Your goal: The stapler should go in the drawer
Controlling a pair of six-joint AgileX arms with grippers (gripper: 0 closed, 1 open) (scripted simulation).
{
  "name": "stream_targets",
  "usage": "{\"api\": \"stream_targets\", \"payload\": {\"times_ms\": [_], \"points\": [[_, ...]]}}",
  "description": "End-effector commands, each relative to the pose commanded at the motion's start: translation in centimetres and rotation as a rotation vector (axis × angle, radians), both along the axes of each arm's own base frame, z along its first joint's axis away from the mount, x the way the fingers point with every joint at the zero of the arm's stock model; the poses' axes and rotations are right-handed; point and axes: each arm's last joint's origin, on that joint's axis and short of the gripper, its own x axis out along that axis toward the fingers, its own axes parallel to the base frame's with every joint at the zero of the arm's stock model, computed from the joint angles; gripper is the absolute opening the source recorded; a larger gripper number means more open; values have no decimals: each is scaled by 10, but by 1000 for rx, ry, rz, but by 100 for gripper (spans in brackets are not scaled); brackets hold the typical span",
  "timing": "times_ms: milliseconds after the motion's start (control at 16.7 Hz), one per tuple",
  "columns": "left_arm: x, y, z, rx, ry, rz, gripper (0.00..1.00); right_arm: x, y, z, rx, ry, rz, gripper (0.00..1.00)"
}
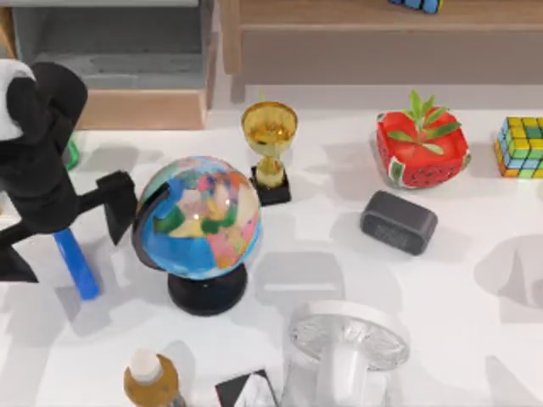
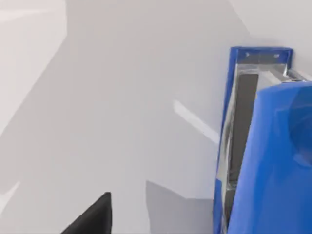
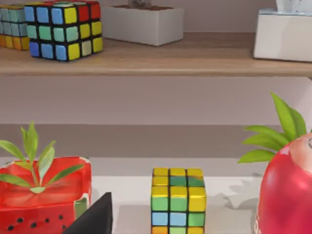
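The stapler (image 1: 76,264) is a bright blue bar lying on the white table at the left; up close its metal inside shows in the left wrist view (image 2: 258,146). My left gripper (image 1: 68,233) hangs right over it, open, one black finger (image 1: 119,202) on the globe side and the other (image 1: 13,259) at the table's left edge. The drawer (image 1: 140,108) stands pulled out at the back left, with a tan wooden front and a grey inside. My right gripper (image 3: 156,230) is parked at the right, open, facing the shelf.
A globe (image 1: 204,225) stands just right of the stapler. A gold trophy (image 1: 269,148), a dark grey block (image 1: 399,222), a watermelon planter (image 1: 422,148) and a colour cube (image 1: 523,146) lie further right. A white fan (image 1: 348,343) and a corked bottle (image 1: 151,377) stand near the front.
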Motion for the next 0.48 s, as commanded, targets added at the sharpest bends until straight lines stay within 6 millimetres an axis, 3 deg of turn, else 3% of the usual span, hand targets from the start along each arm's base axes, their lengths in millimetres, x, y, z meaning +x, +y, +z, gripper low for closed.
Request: {"api": "stream_targets", "payload": {"times_ms": [180, 420, 480], "points": [[-1, -1, -22, 0, -1, 0, 100, 0, 0, 0, 0, 0, 0, 100], [-2, -1, -25, 0, 0, 0, 100, 0, 0, 0, 0, 0, 0, 100], [-2, -1, -25, 0, 0, 0, 92, 0, 0, 0, 0, 0, 0, 100]]}}
